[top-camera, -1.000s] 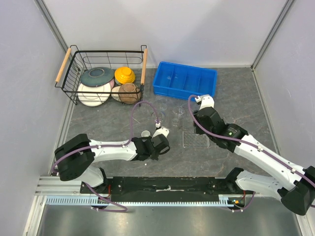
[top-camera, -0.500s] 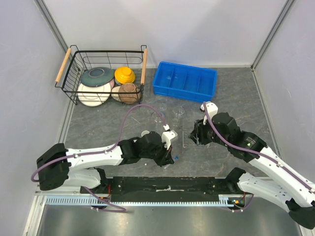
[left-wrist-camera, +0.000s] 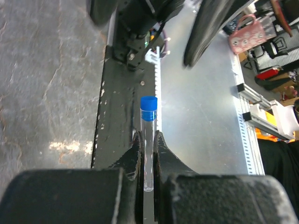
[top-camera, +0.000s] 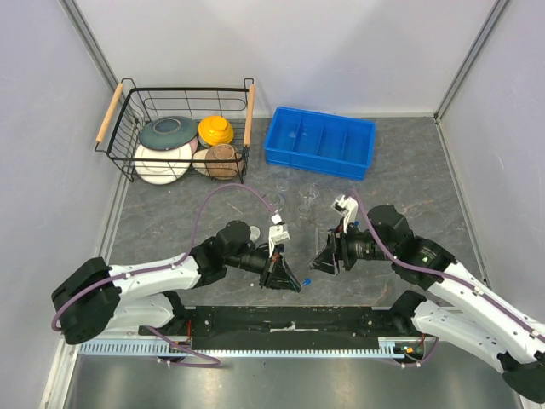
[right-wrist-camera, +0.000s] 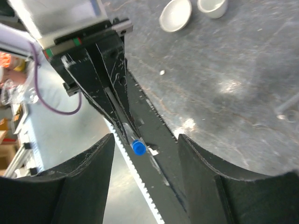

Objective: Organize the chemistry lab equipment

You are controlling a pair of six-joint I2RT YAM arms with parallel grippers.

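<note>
Test tube (left-wrist-camera: 148,126), clear glass with a blue cap (left-wrist-camera: 149,108), is clamped in the left claw (left-wrist-camera: 148,136). Both fingers (left-wrist-camera: 132,156) press on the glass, and the cap end sticks out past the tips. The test tube is held off the surface (top-camera: 409,187), near its near edge and about mid-width, just ahead of the black base plate (top-camera: 289,322). The cap end points toward the right arm.

Right claw (right-wrist-camera: 146,138) faces the left one, its fingers (right-wrist-camera: 84,186) spread apart with nothing gripped. In the right wrist view the cap sits in the gap between those fingers. It looks clear of both, but contact is hard to rule out.

Two small white dishes (right-wrist-camera: 175,15) sit on the surface behind the left claw, close together. Clear glass pieces (top-camera: 277,201) stand toward the far edge, mid-width, just in front of the blue divided bin (top-camera: 315,166); they are too small to tell the type. The bin sits against the far edge, slightly right of centre.

Wire basket (top-camera: 110,113) with wooden handles is in the far left corner. It holds a grey-blue plate (top-camera: 169,132), a yellow bowl (top-camera: 215,129), a white plate (top-camera: 162,162) and a brown bowl (top-camera: 224,160).
</note>
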